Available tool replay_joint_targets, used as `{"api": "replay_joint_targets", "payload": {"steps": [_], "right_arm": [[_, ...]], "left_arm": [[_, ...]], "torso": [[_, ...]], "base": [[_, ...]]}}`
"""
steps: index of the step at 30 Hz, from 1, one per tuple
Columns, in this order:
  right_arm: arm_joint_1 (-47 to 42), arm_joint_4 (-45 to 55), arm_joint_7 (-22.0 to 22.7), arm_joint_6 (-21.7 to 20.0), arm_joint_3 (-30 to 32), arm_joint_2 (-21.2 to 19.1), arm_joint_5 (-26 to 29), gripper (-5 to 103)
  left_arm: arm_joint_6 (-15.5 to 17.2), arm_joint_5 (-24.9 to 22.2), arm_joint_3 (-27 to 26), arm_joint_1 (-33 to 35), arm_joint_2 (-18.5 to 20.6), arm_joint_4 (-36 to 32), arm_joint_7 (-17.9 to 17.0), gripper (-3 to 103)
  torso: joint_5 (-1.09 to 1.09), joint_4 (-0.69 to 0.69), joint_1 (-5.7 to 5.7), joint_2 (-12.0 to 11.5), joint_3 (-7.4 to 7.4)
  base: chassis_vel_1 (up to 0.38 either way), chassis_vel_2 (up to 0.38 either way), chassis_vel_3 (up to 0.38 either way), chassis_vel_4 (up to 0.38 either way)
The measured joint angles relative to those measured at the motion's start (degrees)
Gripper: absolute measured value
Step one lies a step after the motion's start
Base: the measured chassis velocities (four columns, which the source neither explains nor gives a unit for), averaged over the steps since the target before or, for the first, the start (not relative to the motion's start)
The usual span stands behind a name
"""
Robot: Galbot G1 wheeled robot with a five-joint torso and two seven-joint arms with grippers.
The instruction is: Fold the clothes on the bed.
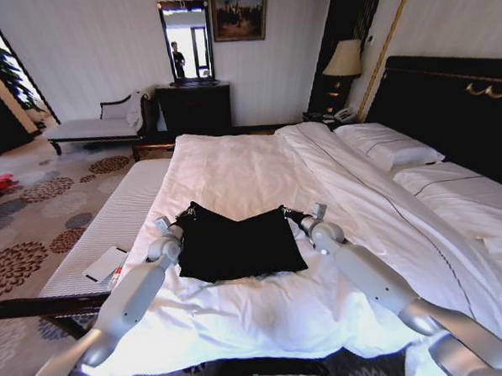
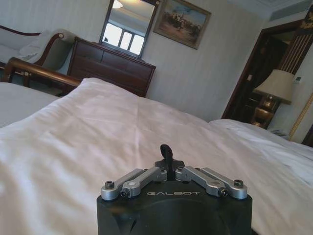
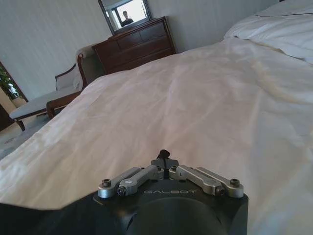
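Observation:
The clothes (image 1: 237,246), a black T-shirt, hang from both my grippers over the white duvet of the bed (image 1: 258,166), near its foot end. The shirt's two far corners are drawn up into points. My left gripper (image 1: 182,218) is shut on the far left corner and my right gripper (image 1: 293,216) on the far right one. In the left wrist view my left gripper (image 2: 166,152) shows closed over a black tip, with white duvet beyond. Black cloth (image 3: 39,220) lies beside my right gripper (image 3: 164,155), which looks closed as well.
A light-cushioned bench (image 1: 110,221) runs along the bed's left side with a white card (image 1: 106,263) on it. Pillows (image 1: 388,147) and the dark headboard (image 1: 449,102) are on the right. A dresser (image 1: 194,107) and chaise (image 1: 96,124) stand beyond the bed.

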Motion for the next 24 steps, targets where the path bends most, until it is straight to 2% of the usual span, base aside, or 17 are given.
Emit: {"api": "replay_joint_targets", "payload": {"steps": [4, 11, 20, 24], "right_arm": [[1.4, -4.0, -1.0, 1.0, -0.9, 1.5, -1.4, 0], [1.8, -6.1, -1.5, 2.3, -0.9, 2.3, -1.9, 0], [-2.3, -2.2, -2.5, 4.6, 2.1, 0.3, -3.1, 0], [-4.7, 1.0, -3.9, 6.7, 3.3, -0.8, -6.4, 0]], "left_arm": [[-0.7, 0.3, 0.3, -1.4, -0.3, 2.9, 1.3, 2], [-2.2, 1.1, 0.7, -2.3, -0.8, 4.2, 1.9, 2], [-2.9, 1.2, -1.4, 2.5, -0.9, 0.2, 2.7, 2], [-4.1, 1.4, -1.9, 4.2, -0.2, -2.4, 3.0, 2]], "torso": [[0.01, -0.02, -0.01, 0.0, 0.00], [0.00, -0.01, 0.00, 0.0, 0.00], [0.01, -0.02, -0.01, 0.0, -0.01], [0.01, -0.01, -0.01, 0.0, -0.01]], "base": [[0.000, 0.000, 0.000, 0.000], [0.000, 0.000, 0.000, 0.000], [0.000, 0.000, 0.000, 0.000], [0.000, 0.000, 0.000, 0.000]]}}
